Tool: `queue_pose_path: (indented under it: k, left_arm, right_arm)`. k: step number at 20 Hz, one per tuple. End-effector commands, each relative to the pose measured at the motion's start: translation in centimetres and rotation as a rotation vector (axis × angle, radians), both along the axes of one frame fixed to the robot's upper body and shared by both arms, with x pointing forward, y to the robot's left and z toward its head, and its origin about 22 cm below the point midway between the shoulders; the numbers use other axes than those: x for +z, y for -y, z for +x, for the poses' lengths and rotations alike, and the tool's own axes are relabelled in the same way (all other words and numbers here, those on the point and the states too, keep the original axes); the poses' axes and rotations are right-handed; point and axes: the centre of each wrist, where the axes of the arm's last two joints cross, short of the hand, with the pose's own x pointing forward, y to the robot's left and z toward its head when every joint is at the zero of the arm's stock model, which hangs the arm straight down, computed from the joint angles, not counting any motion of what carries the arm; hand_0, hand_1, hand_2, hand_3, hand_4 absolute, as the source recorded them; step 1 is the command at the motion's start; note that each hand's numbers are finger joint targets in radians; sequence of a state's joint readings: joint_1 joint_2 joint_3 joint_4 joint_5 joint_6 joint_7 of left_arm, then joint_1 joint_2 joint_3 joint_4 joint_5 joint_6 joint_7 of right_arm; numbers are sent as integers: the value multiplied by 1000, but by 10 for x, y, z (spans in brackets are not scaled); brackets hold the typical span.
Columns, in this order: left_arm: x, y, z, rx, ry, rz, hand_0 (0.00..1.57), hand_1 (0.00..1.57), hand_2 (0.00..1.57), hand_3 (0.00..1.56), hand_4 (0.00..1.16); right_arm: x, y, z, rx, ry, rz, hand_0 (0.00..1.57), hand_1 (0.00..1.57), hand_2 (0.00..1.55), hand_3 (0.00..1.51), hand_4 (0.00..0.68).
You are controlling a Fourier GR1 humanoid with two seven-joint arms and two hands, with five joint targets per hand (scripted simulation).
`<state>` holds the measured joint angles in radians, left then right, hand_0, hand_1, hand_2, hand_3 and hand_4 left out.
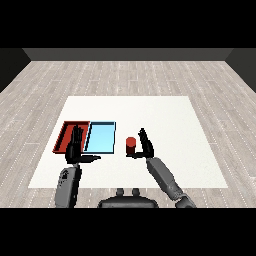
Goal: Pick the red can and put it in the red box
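Note:
The red can (131,145) stands upright on the white table (165,120), just right of the light blue tray (100,137). My right hand (145,145) is right beside the can on its right, fingers straight and pointing up, thumb reaching toward the can's base; the fingers are not curled round it. The red tray (65,136) lies at the left, next to the blue one. My left hand (75,147) hovers over the red tray's near right part, fingers straight, thumb pointing right.
Both trays lie side by side in the table's left half. The table's front edge runs beneath the middle of my forearms. Wooden floor surrounds the table.

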<state>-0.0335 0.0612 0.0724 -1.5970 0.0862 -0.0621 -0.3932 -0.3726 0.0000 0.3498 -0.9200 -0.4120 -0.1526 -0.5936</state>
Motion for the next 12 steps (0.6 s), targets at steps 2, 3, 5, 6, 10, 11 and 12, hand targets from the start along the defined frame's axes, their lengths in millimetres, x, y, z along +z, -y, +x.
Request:
queue_pose_path:
  k: [2,3,5,6,10,11,12]
  left_arm:
    - [-5,2,12,-14,1,-6,0,0,0,0,0]
    - [-15,3,0,-30,-6,-8,0,0,0,0,0]
    - [-19,11,-20,-11,17,3,0,0,0,0,0]
    - [-13,5,8,-3,8,5,0,0,0,0,0]
    - [-11,8,-3,-18,6,13,0,0,0,0,0]
    - [-4,8,23,-16,9,10,0,0,0,0,0]
    - [-4,-3,3,-22,-8,-3,0,0,0,0,0]
  right_arm:
    - [-8,-11,5,-4,-14,-8,0,0,0,0,0]
    - [5,-6,5,2,-15,24,0,0,0,0,0]
    - [-8,-14,-2,-11,-30,-6,0,0,0,0,0]
    - [1,-20,-7,-5,-10,14,0,0,0,0,0]
    - [-15,-21,-17,25,-1,13,0,0,0,0,0]
    - [2,-17,7,22,-7,15,0,0,0,0,0]
    - [3,-27,-1,33,-17,19,0,0,0,0,0]
